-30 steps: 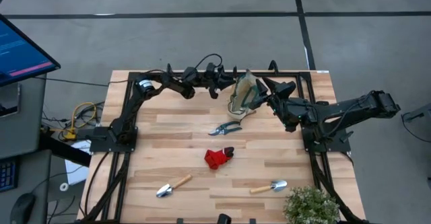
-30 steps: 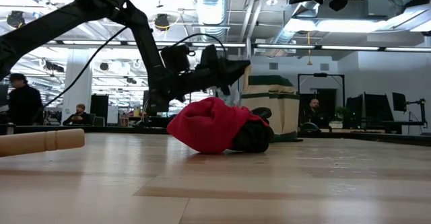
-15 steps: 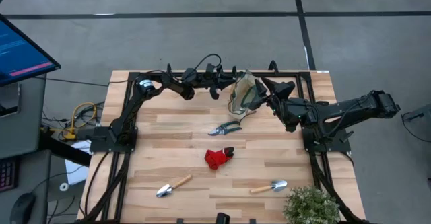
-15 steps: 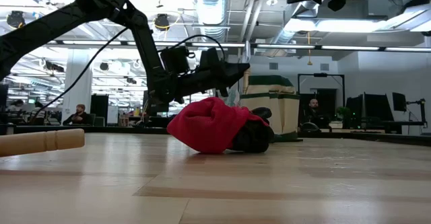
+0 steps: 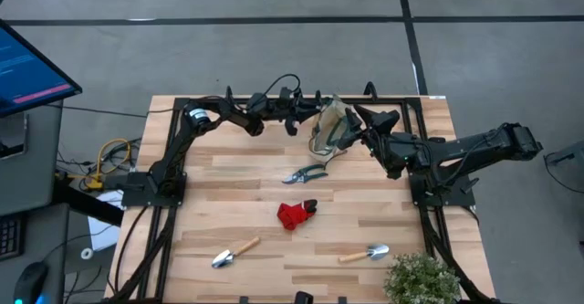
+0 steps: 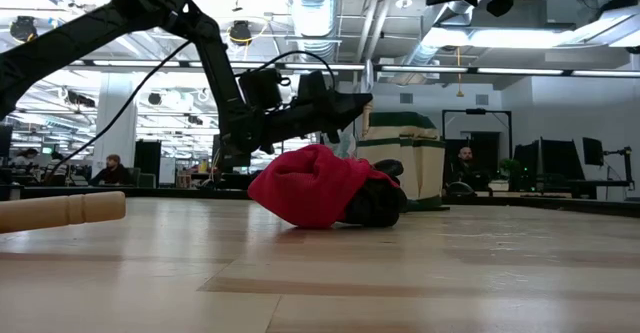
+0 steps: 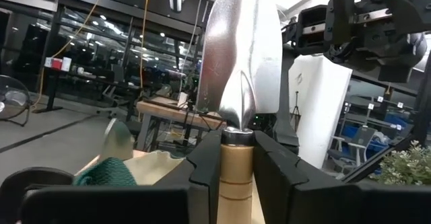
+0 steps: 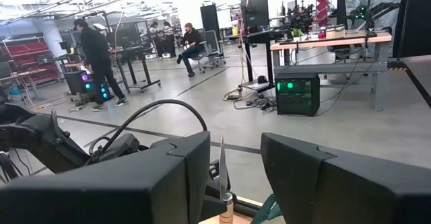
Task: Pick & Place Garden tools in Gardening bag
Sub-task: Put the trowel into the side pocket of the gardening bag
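The beige gardening bag [image 5: 327, 135] with dark green trim stands at the table's far middle; it also shows in the low view [image 6: 405, 163]. My left gripper [image 5: 306, 120] is beside the bag's left side, shut on a silver-headed trowel [image 7: 242, 49] over the bag's fabric [image 7: 151, 163]. My right gripper [image 5: 358, 126] is open at the bag's right side, its fingers [image 8: 175, 177] apart with nothing between them. Teal pruning shears [image 5: 304, 174], a red-and-black glove [image 5: 297, 214], a trowel [image 5: 234, 252] and another wooden-handled tool [image 5: 365, 254] lie on the table. My left gripper pinches the trowel's wooden handle [image 7: 237, 167] between its two fingers, just behind the metal collar. The handle stands upright across the fingers, and the silver blade points up above them. The trowel is lifted clear of the table.
A leafy potted plant [image 5: 422, 279] stands at the near right corner. In the low view the glove [image 6: 320, 188] lies in front of the bag and a wooden handle [image 6: 60, 211] lies at the left. People are in the room behind.
My left gripper has stayed in place with the trowel, still shut on its handle. My right gripper stays open beside the bag.
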You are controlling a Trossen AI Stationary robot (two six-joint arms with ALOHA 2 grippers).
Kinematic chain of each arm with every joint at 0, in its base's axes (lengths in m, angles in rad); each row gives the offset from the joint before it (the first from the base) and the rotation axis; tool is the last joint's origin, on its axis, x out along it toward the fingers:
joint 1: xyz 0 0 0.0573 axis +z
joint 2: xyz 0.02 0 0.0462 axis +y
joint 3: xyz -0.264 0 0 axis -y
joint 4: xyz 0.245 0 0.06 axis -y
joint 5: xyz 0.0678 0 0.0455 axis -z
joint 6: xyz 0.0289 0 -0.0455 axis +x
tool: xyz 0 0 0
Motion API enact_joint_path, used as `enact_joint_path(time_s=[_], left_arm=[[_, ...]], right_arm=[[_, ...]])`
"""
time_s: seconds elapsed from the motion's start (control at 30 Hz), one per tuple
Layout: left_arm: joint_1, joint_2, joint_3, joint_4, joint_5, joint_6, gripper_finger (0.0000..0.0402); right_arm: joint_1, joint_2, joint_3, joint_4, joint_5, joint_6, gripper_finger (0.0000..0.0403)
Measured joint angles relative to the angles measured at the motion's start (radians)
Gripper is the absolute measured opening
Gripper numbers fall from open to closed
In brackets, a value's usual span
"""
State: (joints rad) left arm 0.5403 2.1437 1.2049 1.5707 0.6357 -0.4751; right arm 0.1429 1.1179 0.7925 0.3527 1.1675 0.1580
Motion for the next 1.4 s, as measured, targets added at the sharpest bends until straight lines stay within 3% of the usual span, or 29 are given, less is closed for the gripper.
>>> enact_joint_path(time_s=[1.0, 1.4], left_arm=[[-0.030, 0.062, 0.000, 0.001, -0.009, 0.108, 0.0068], [-0.020, 0.061, 0.000, -0.020, 0.127, 0.107, 0.0098]], right_arm=[[0.001, 0.000, 0.000, -0.001, -0.048, -0.011, 0.0127], [0.001, 0.000, 0.000, -0.013, -0.090, -0.037, 0.0127]])
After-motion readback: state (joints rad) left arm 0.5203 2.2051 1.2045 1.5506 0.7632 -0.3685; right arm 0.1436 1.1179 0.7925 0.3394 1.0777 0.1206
